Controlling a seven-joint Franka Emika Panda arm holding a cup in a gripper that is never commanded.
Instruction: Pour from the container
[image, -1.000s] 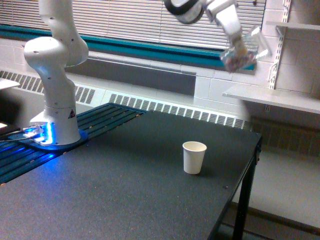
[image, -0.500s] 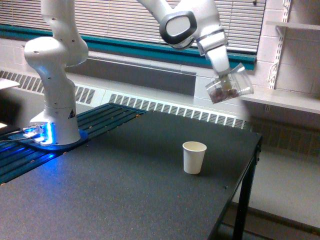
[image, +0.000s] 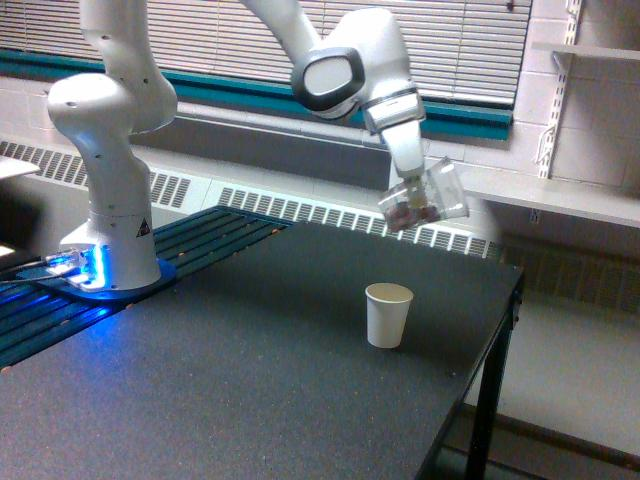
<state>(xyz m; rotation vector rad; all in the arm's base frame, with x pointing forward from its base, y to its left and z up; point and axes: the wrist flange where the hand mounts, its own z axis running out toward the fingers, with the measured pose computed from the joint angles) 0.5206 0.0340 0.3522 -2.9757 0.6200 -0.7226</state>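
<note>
The arm's gripper (image: 412, 192) is clamped on the clear container (image: 425, 198), holding it up in the air, well above the dark table (image: 250, 390). The container is tipped over on a slant, its open end pointing toward the exterior view's right and somewhat upward, and the small brownish bits sit heaped in its lower end by the gripper. Nothing seems to be falling out of it.

Below it and a little to the exterior view's left stands the paper cup (image: 388, 314), upright, not far from the table's edge on the exterior view's right. I cannot see into the cup from here, so I cannot say whether anything is in it.

To my eye the pouring itself is not yet done. The container is close to being over the cup but stands clear of it, with a good gap of air between them. What looks to be left: line the mouth up over the cup, bring it nearer, and tip it down so the bits slide out.
</note>
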